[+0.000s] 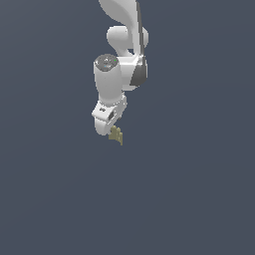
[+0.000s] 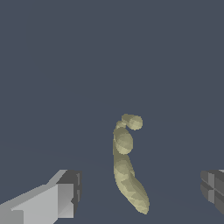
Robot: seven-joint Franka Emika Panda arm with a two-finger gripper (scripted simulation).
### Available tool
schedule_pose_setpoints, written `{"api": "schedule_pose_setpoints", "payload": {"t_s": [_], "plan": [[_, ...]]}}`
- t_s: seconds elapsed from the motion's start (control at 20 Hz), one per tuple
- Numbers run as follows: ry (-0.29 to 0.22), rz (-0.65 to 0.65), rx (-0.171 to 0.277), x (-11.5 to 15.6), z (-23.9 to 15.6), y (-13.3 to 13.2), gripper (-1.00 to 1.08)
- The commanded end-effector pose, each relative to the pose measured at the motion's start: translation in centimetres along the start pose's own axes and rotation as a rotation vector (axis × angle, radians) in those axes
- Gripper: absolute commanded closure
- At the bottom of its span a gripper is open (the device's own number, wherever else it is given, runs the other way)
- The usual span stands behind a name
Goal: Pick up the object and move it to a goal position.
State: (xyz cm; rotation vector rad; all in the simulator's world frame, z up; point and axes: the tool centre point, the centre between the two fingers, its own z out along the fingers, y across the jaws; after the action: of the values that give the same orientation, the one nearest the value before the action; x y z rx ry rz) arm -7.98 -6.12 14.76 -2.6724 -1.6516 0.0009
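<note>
The object (image 1: 116,135) is a small olive-yellow lumpy, elongated chunk lying on the dark grey floor. The white arm reaches down from above, and my gripper (image 1: 112,129) hangs directly over the object, nearly touching it in the exterior view. In the wrist view the object (image 2: 127,168) lies lengthwise in the gap between the two fingers. One finger (image 2: 65,192) and the other finger (image 2: 213,188) stand far apart, each with clear space between it and the object. My gripper (image 2: 140,191) is open and holds nothing.
A flat, uniform dark grey surface (image 1: 199,199) fills both views. No other objects, containers or edges show.
</note>
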Motion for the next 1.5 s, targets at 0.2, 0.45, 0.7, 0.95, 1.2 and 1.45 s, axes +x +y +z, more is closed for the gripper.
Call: {"api": "schedule_pose_setpoints", "payload": {"t_s": [0.2, 0.45, 0.7, 0.95, 1.2, 1.45], "plan": [[0.000, -0.048, 0.000, -0.2, 0.2, -0.3, -0.92], [0.000, -0.046, 0.000, -0.2, 0.3, -0.3, -0.92], [0.001, -0.048, 0.000, -0.2, 1.7, -0.3, -0.92], [0.001, -0.050, 0.000, -0.2, 4.1, -0.4, -0.92], [0.001, -0.051, 0.000, -0.2, 5.2, -0.3, -0.92], [0.001, -0.051, 0.000, -0.2, 5.2, -0.3, 1.08]]}}
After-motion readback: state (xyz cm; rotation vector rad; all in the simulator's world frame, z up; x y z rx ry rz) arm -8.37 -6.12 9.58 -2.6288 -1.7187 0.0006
